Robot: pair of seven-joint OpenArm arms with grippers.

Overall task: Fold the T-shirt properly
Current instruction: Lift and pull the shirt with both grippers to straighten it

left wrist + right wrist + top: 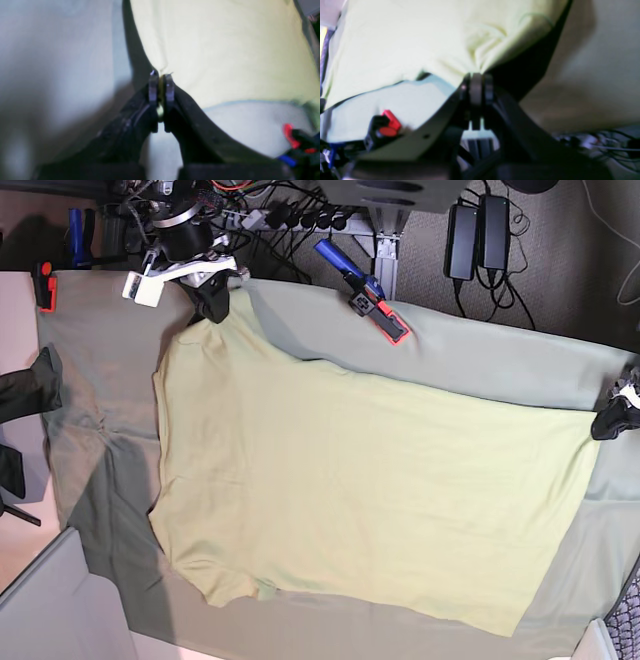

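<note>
The pale yellow-green T-shirt (360,490) lies spread across the grey-green table cloth (480,355). At the far left corner of the shirt, my right gripper (212,308) is pinched on a bunched bit of the fabric. The right wrist view shows those jaws (477,81) shut, with the T-shirt (407,45) gathered into creases at the tips. My left gripper (612,420) holds the shirt's edge at the right side of the table. In the left wrist view its jaws (161,80) are shut on a thin fold of the T-shirt (225,50).
A red and blue clamp (375,305) grips the cloth at the table's far edge, and a red clamp (45,285) sits at the far left corner. A dark garment (30,390) hangs off the left side. Cables and power bricks (470,230) lie beyond the table.
</note>
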